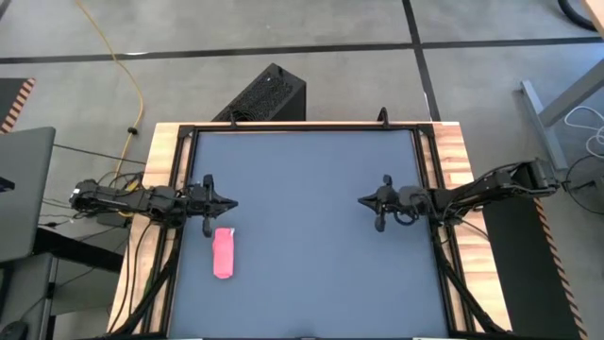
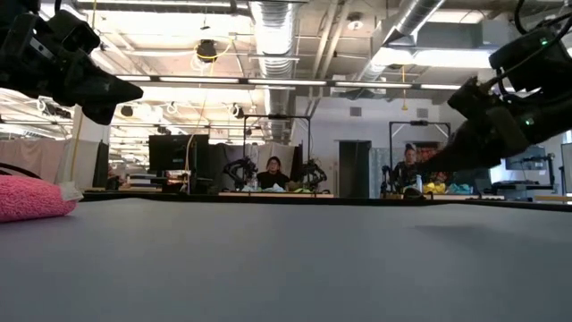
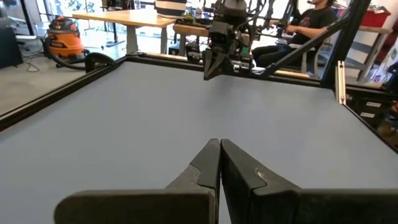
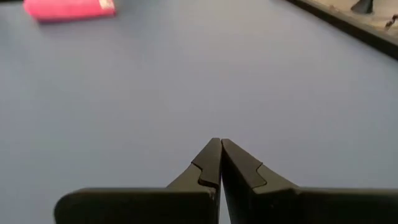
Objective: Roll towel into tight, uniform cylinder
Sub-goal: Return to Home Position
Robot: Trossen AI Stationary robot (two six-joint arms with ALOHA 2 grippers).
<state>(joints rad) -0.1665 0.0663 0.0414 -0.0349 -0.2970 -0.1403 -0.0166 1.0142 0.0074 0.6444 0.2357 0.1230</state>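
The pink towel point(image 1: 224, 252) lies rolled into a short cylinder on the dark tabletop near the left side, its length running near to far; it also shows in the low view point(image 2: 31, 197) and the right wrist view point(image 4: 68, 9), a small white tag at one end. My left gripper point(image 1: 232, 201) hovers shut just beyond the towel's far end, pointing level toward the right. My right gripper point(image 1: 361, 200) is shut at the table's right side, pointing left and slightly down, above the bare mat. Neither gripper touches the towel.
The dark mat point(image 1: 311, 227) sits in a black frame on a wooden table. A black box point(image 1: 264, 94) stands on the floor beyond the far edge. People sit at desks in the room behind point(image 2: 273, 172).
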